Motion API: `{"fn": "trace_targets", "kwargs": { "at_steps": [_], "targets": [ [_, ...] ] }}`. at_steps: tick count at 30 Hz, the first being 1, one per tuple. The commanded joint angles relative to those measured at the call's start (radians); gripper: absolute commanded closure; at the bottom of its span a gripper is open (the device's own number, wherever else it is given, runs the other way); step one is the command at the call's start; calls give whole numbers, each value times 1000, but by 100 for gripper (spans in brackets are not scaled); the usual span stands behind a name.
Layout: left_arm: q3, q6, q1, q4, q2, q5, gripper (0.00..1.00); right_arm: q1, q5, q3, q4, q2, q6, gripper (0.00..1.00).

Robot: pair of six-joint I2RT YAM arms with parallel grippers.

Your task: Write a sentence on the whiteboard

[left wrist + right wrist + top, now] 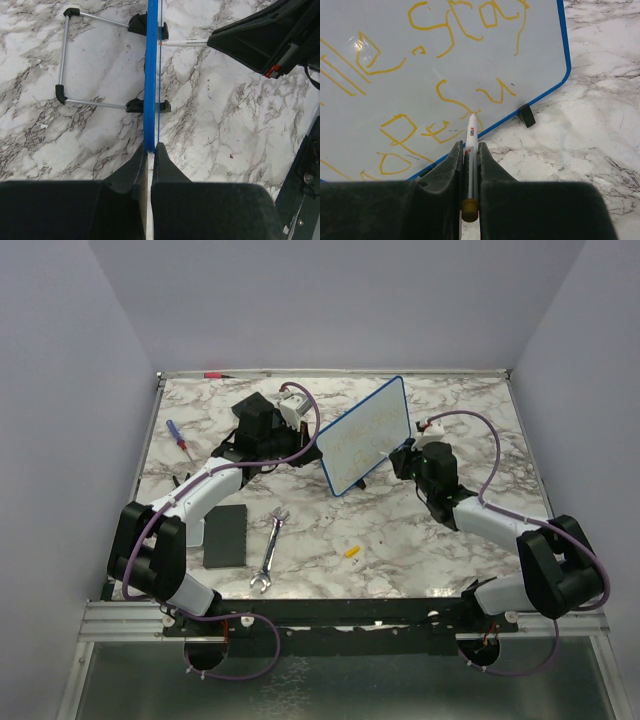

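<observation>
Two robot arms reach across a marbled bench in the overhead view. The whiteboard, blue-framed, stands tilted near the middle of the far half of the bench, with the sentence showing only as faint yellowish marks on its white face. The left gripper meets the board's left edge, and the right gripper sits at its right side. Nearer the arms' bases lie a flat black pad, a silver wrench just right of it, and a small yellow piece. A blue-handled screwdriver lies by the left edge.

Left wrist view: the board appears edge-on as a thin blue line. The left gripper is pressed together, pinching the frame's near end. A wire stand with black feet props the board from the left. From the right, a white marker in the right gripper's black fingers meets the board's face.

Right wrist view: the right gripper is clamped on the marker's barrel, its tip at the board's face just above the lower blue frame. Yellow handwritten letters fill the white surface in several lines. One black foot rests on the bench under the frame
</observation>
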Motion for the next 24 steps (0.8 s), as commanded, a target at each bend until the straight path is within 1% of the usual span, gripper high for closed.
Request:
{"fn": "trace_targets", "kwargs": {
  "at_steps": [1, 8, 13, 15, 18, 24],
  "targets": [
    [4, 23, -7, -54, 13, -10, 100, 15, -33, -17, 36, -29, -8, 99],
    [4, 23, -8, -54, 14, -10, 100, 15, 16, -29, -1, -82, -19, 99],
    [5, 23, -7, -55, 16, -8, 100, 15, 162, -15, -101, -138, -7, 99],
    [5, 22, -8, -54, 17, -7, 100, 15, 188, -14, -107, -151, -18, 99],
    [5, 21, -8, -54, 19, -6, 100, 9, 187, -9, -80, -146, -28, 99],
    [5, 22, -9, -54, 17, -6, 100, -37, 107, 17, 1, -101, -14, 99]
  ]
}}
